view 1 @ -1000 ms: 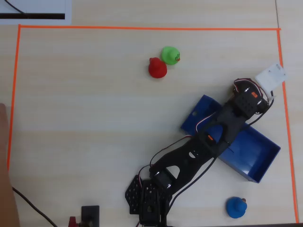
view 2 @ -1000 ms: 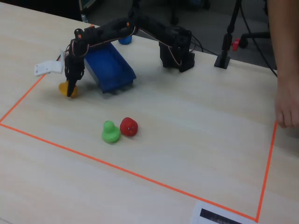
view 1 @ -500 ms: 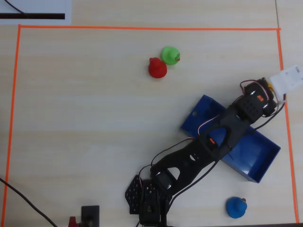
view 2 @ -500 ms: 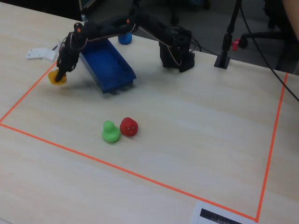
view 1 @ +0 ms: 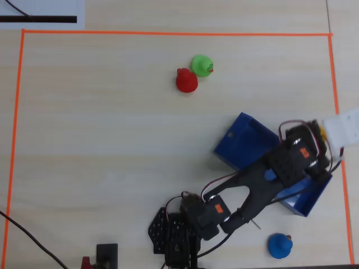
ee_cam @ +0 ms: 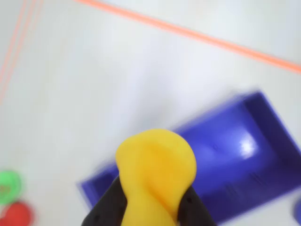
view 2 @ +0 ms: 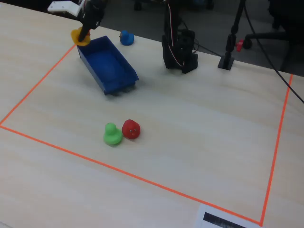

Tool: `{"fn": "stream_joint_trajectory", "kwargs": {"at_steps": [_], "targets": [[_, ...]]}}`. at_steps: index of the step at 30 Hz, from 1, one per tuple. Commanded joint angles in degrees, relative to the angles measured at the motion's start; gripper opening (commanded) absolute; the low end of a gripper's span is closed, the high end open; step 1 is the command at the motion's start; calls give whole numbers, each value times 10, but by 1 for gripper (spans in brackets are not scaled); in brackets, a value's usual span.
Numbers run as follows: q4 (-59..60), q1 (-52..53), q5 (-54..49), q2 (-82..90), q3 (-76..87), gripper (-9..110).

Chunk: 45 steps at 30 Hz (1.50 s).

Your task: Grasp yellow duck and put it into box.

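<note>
Two black fingers [ee_cam: 110, 205] of my gripper [view 2: 83, 36] pinch the yellow duck [ee_cam: 155, 172], held above the box's [view 2: 108, 66] far corner beside the orange tape line [view 2: 40, 85]; green duck [view 2: 111, 134] and red duck [view 2: 130, 128] sit side by side on open table.

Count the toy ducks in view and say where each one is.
4. The yellow duck is held between the fingers beside the box. The green duck and red duck touch on the table. The blue duck sits behind the box. None looks hidden.
</note>
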Motion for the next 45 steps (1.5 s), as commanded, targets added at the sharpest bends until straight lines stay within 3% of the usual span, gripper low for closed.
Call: {"fn": "stream_joint_trajectory", "kwargs": {"at_steps": [1,8,13,18,25,30,36,40,45], "targets": [[-54,47,-20,61,163,0],[-124,93,-45,46,265,0],[-146,104,-49,11,246,1],[-191,113,-49,5,243,29],[-209,117,-49,7,242,39],[-207,114,-30,18,223,35],[-188,60,135,49,52,11],[-155,-35,215,77,-71,3],[-60,-207,203,143,-68,0]]}}
